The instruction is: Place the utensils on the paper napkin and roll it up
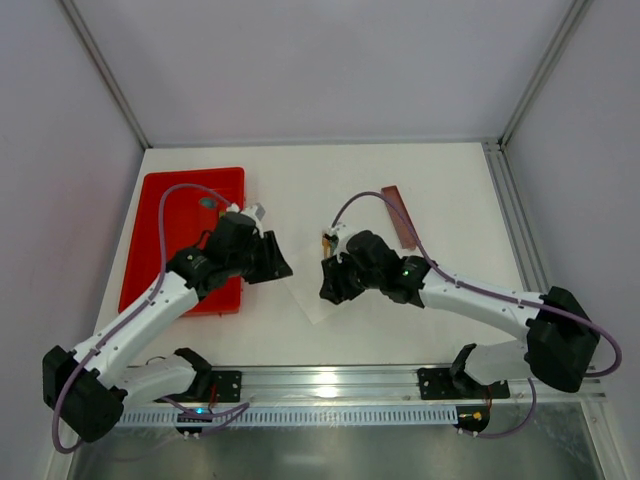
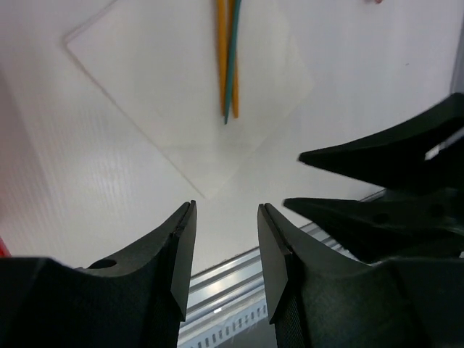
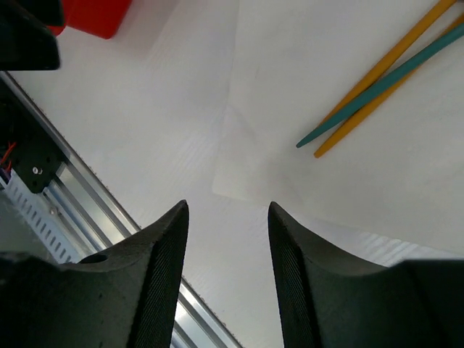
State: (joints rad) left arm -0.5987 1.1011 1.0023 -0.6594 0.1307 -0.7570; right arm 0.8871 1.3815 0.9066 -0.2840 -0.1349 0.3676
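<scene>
**Wrist views:** the napkin lies flat on the table. Two orange sticks and a teal stick lie side by side on it.

**Overhead view:** your arms mostly hide these. Only here do you see the brown bar and most of the red tray.

**Grippers:** your left gripper and right gripper each hover near a napkin corner, jaws apart and empty.
</scene>
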